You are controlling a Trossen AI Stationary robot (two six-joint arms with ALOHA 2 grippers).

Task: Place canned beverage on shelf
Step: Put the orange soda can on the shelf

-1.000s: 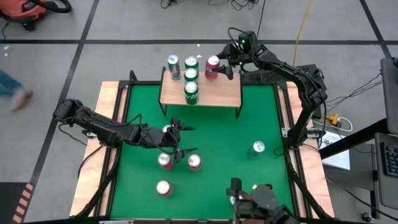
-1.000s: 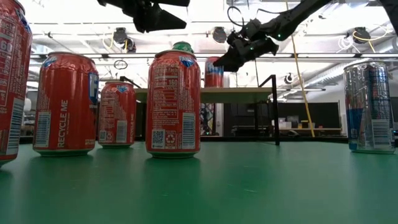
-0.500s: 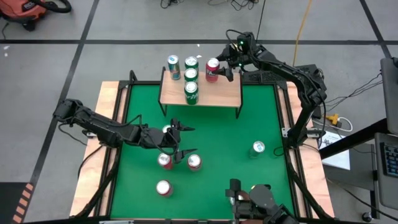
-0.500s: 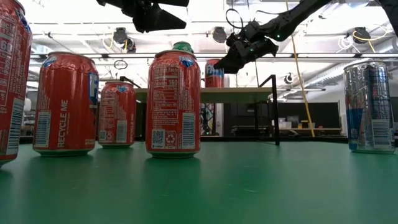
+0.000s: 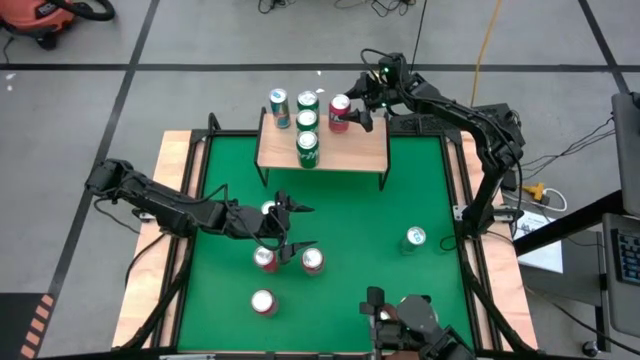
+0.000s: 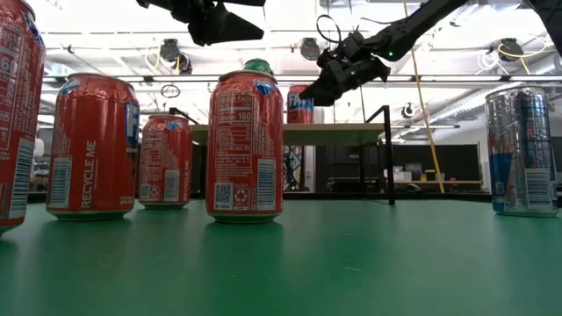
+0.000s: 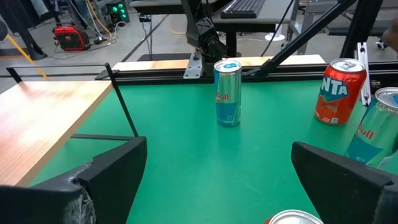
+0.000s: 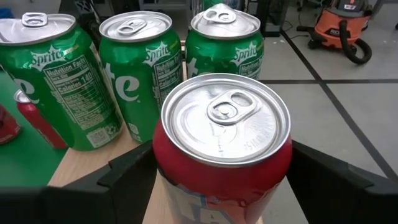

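Observation:
The shelf [image 5: 340, 150], a light wooden plank on thin black legs, stands at the table's far side. On it stand three green Sprite cans [image 5: 307, 122] and a blue-and-silver can [image 5: 278, 107]. My right gripper [image 5: 352, 106] is at the shelf's far edge, around a red can [image 8: 224, 143], which also shows in the high view [image 5: 339, 106]. My left gripper [image 5: 292, 225] hangs open and empty over the middle of the green table, above a group of cans [image 5: 266, 258]. My right gripper has the red can's side wall [image 8: 163, 165] between its two fingers, one on each side just below the rim. The fingers slant down from the table's far right. The can is upright at the level of the shelf top [image 6: 299, 105]; I cannot tell whether its base rests there.
Two red cans [image 5: 313, 260] and a third [image 5: 263, 301] stand on the green table [image 5: 360, 210] near the left gripper. A silver-blue can [image 5: 416, 238] stands at the right. The left wrist view shows a Red Bull can [image 7: 228, 93] and an orange Fanta can [image 7: 339, 90].
My right gripper has sunk a little over the shelf's far edge, and the red can has gone with it, staying upright.

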